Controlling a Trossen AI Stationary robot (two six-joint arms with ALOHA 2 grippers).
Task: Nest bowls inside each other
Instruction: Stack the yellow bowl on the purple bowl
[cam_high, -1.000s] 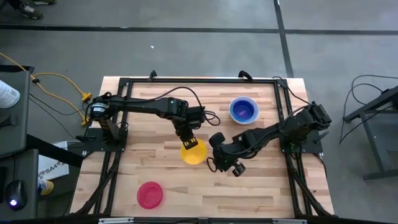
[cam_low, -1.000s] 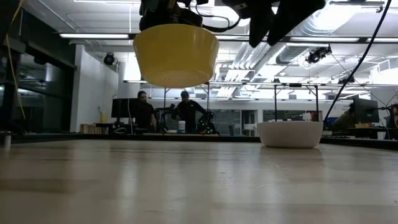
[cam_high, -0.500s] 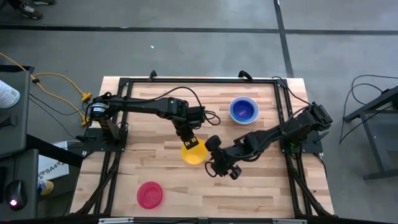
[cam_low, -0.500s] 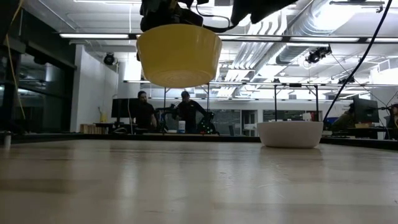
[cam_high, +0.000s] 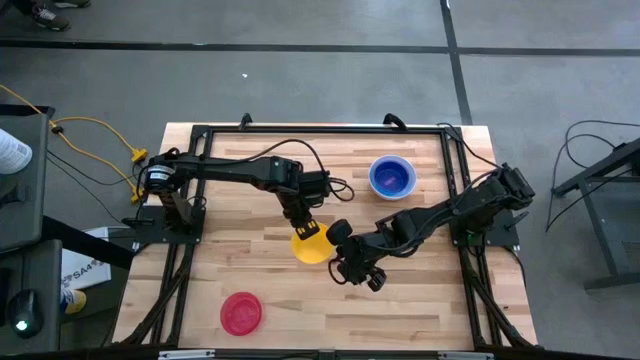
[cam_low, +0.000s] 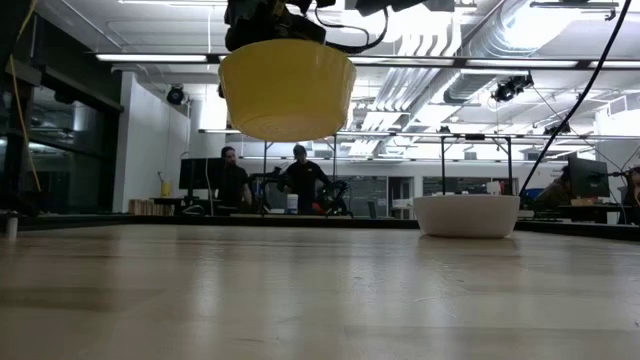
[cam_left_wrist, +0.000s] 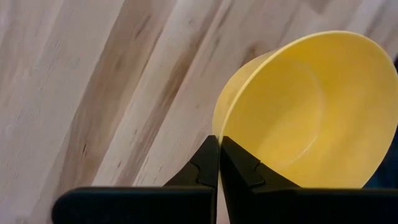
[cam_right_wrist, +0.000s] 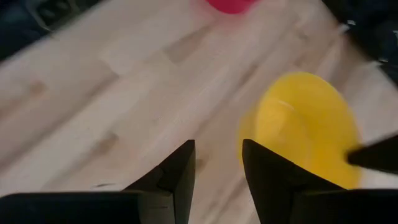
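Observation:
A yellow bowl (cam_high: 311, 245) hangs well above the table's middle, with my left gripper (cam_high: 303, 229) shut on it; in the low view the yellow bowl (cam_low: 286, 88) is clear of the wood. My right gripper (cam_high: 340, 266) hovers open just right of it, holding nothing. In the right wrist view the yellow bowl (cam_right_wrist: 305, 124) lies beside my right gripper (cam_right_wrist: 218, 163). A blue bowl (cam_high: 391, 177) sits inside a white bowl (cam_low: 467, 214) at the far right. A red bowl (cam_high: 241, 313) rests on its base near the front left. My left gripper pinches the yellow bowl's rim (cam_left_wrist: 217, 129) on the side toward the far edge, one finger inside the bowl and one outside. The fingers slant steeply down from the far side. The bowl hangs clear of the table, its mouth up and a little tilted.
Bare wood lies between the red bowl and the held bowl and along the near edge. The black frame rails (cam_high: 185, 250) run along the table's left and right sides. People sit at desks in the room beyond the table (cam_low: 230, 180).
My right gripper has moved toward the table's left edge, closer to the yellow bowl, and has tipped up toward level. The yellow bowl has stayed lifted in my left gripper.

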